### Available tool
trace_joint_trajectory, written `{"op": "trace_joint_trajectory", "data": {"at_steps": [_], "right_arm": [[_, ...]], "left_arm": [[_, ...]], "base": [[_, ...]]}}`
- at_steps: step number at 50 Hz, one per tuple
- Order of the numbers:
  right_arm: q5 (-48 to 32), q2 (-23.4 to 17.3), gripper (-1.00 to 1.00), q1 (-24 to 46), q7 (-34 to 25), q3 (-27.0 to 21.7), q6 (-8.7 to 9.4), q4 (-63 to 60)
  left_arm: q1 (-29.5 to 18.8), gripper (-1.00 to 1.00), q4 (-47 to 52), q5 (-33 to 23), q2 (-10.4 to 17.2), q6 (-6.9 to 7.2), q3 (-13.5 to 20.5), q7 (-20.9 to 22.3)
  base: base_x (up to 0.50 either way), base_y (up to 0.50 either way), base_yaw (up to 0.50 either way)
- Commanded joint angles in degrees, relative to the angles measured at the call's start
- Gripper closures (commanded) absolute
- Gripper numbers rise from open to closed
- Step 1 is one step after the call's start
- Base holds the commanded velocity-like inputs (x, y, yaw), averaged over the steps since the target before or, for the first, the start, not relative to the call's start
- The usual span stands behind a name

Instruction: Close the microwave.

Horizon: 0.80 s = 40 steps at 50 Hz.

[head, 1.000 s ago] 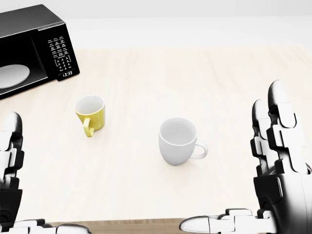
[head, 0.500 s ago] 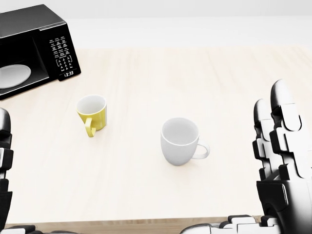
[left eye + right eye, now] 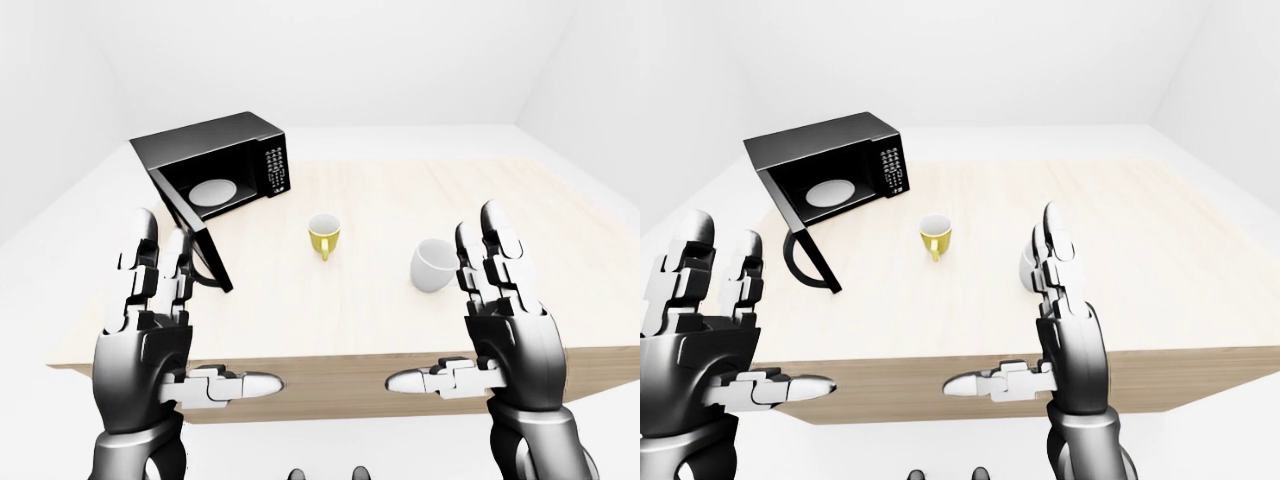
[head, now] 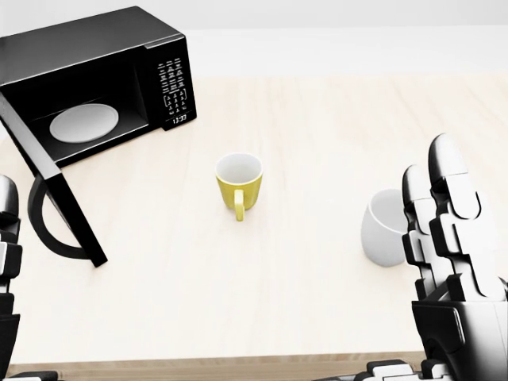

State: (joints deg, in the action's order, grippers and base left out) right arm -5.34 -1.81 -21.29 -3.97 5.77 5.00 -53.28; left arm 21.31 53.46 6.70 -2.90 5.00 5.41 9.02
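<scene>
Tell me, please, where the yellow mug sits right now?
In the head view the yellow mug stands mid-table, between the open microwave at left and the white mug at right.

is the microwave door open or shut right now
Open. The microwave door swings out toward the head view's lower left, exposing the cavity and white turntable plate.

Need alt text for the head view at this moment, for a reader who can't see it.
A black microwave sits at the upper left of a pale wooden table, its door swung wide open and a white plate inside. A yellow mug stands mid-table and a white mug at right, partly behind the robot's open right hand.
</scene>
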Motion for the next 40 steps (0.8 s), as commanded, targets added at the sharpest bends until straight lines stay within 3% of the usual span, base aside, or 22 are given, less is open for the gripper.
{"op": "trace_joint_trajectory", "data": {"at_steps": [1,40], "right_arm": [[0.05,-0.06,-1.0,-0.16,-0.2,0.06,0.0,-0.09],[-1.13,-0.43,-1.0,-0.07,0.75,1.12,0.0,2.49]], "left_arm": [[-0.07,-1.0,0.1,0.08,0.02,0.0,0.13,0.07],[0.02,-1.0,-0.19,-0.13,0.07,0.0,-0.17,0.35]], "base": [[0.0,0.5,0.0],[0.0,0.5,0.0]]}}
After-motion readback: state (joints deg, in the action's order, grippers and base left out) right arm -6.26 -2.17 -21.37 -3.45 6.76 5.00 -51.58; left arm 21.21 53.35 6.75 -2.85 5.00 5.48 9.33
